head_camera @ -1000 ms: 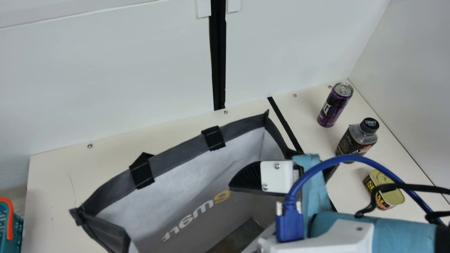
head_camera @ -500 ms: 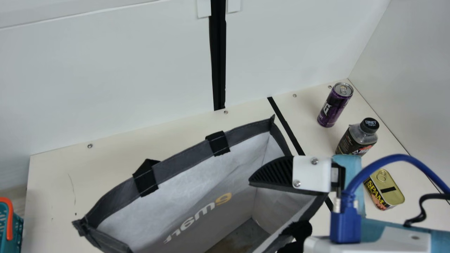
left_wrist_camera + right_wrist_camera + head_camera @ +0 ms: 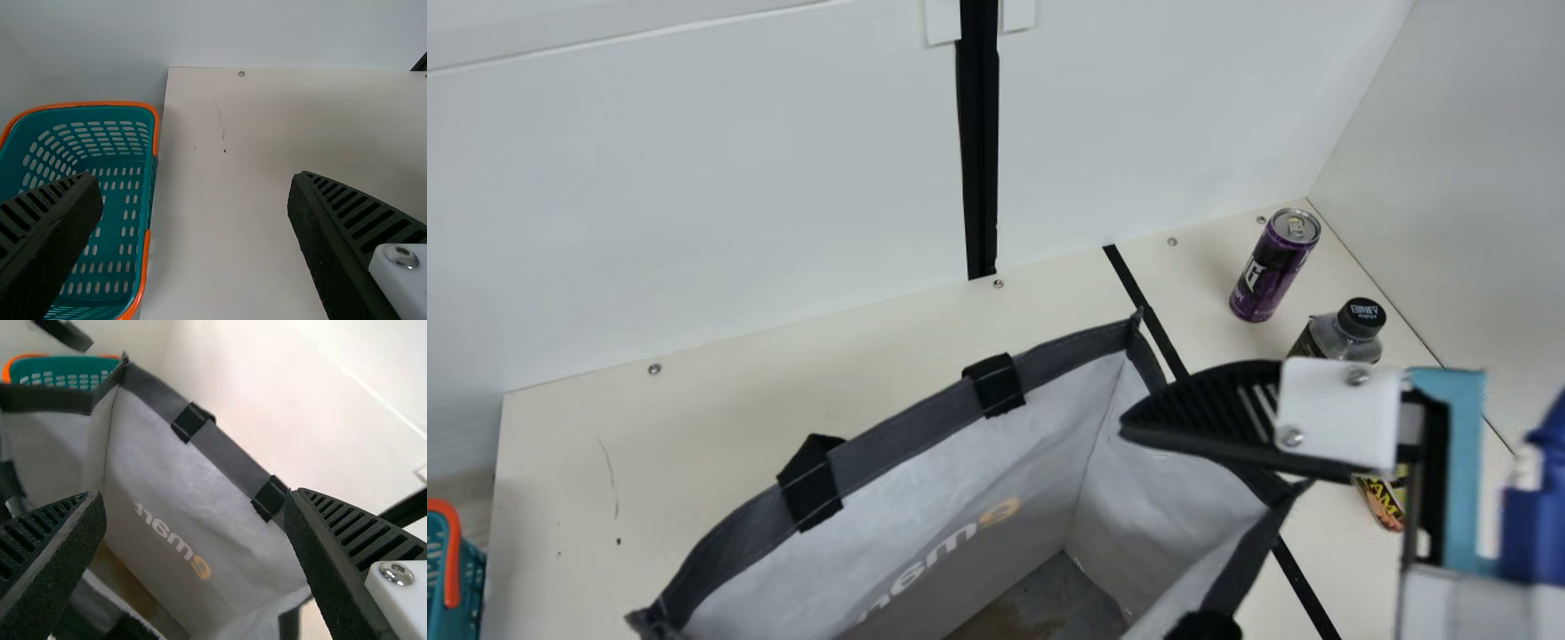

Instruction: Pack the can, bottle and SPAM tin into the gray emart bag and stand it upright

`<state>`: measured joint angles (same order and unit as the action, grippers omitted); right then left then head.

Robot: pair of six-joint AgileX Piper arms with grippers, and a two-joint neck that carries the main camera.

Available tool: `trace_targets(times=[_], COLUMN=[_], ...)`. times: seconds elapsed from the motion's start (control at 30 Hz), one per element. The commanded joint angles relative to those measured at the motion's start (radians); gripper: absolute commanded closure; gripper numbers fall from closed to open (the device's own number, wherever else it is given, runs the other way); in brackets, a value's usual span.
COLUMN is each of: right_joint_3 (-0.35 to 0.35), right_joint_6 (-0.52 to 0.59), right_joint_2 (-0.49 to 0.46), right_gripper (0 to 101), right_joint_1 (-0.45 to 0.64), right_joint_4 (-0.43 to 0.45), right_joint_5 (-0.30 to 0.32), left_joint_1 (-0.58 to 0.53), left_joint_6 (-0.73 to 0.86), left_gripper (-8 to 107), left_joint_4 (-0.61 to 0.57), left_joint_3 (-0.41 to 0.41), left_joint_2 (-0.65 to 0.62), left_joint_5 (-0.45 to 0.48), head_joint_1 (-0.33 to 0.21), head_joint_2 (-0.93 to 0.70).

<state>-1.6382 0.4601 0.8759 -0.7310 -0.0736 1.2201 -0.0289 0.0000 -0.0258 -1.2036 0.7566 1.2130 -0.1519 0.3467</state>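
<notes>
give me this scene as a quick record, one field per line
bag: gray, standing on the table, mouth open and facing up
can: purple, upright on the table, outside the bag
bottle: black cap, upright near the can, lower part hidden
spam tin: on the table past the bottle, partly hidden by the right gripper
left gripper: open, holding nothing
right gripper: open, at the bag, holding nothing
basket: teal, orange rim, beside the table
packed: none of the three
</notes>
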Motion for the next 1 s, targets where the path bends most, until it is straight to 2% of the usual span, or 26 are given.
trace_targets(times=[0.0,0.3,0.53,0.77,0.97], right_joint_3=[-0.016,-0.058,-0.063,-0.068,-0.082], right_joint_6=[-0.033,-0.138,-0.188,-0.215,-0.206], right_joint_2=[0.000,-0.005,-0.002,0.017,0.045], right_gripper=[6,6,6,6,6], right_joint_1=[-0.014,-0.030,0.015,0.118,0.241], right_joint_4=[0.039,0.187,0.267,0.298,0.276], right_joint_5=[0.000,0.000,0.000,0.000,0.000], left_joint_1=[0.000,0.000,0.000,0.000,0.000], left_joint_6=[0.000,0.000,0.000,0.000,0.000], left_gripper=[9,9,9,9,9], left_joint_4=[0.000,0.000,0.000,0.000,0.000], left_joint_3=[0.000,0.000,0.000,0.000,0.000], left_joint_2=[0.000,0.000,0.000,0.000,0.000], left_joint_5=[0.000,0.000,0.000,0.000,0.000], head_joint_1=[-0.023,-0.023,-0.023,-0.023,-0.023], head_joint_2=[0.002,0.002,0.002,0.002,0.002])
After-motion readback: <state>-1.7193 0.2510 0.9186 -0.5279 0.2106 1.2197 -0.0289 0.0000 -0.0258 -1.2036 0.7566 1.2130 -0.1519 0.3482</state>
